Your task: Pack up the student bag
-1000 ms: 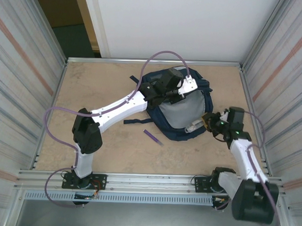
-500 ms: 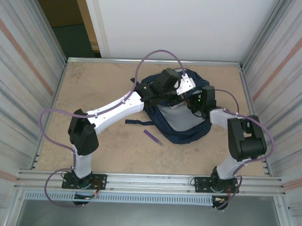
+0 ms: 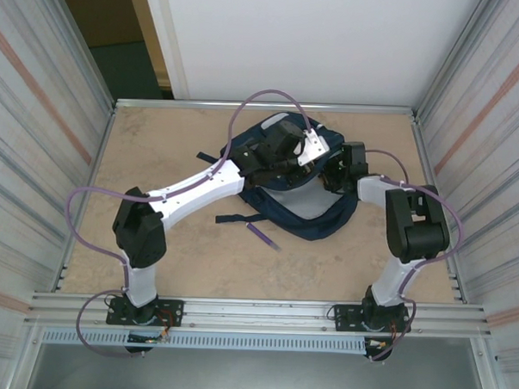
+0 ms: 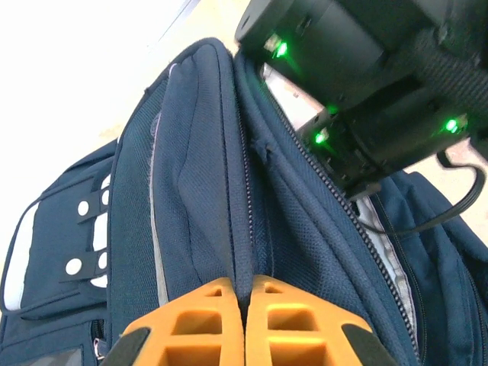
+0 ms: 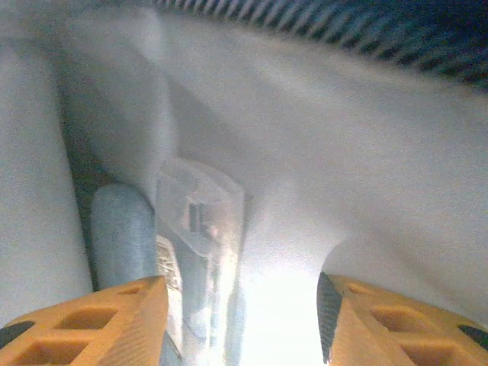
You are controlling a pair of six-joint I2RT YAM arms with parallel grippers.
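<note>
- The bag (image 3: 314,221) lies on its back toward the far middle of the desk (image 3: 184,139), mouth gaping upward, with both my arms reaching into it from either side.
- My left claw (image 4: 245,320) is pinched fully shut on a fold of the bag's navy rim, lifting it so the mouth stays wide.
- My right claw (image 5: 240,305) is down inside the main pocket, jaws standing well apart with nothing clamped between them.
- Just ahead of that claw, against the pale lining (image 5: 366,152), sit a clear case (image 5: 202,229) and a grey tube (image 5: 122,229) side by side. The case lies near my left finger, but I cannot tell whether it touches.
- The step in hand looks like dropping an item into the bag: the open jaws and the case lying free suggest the placing is about done.
- Next, I judge, the right claw should back straight out through the mouth without snagging the zip or lining, while the left holds its pinch.
- A purple pen (image 3: 262,235) lies loose on the desk just near of the bag, by a trailing strap (image 3: 233,217); it looks like the next thing to fetch.
- The risk is the rim sagging shut if my left grip slips.
</note>
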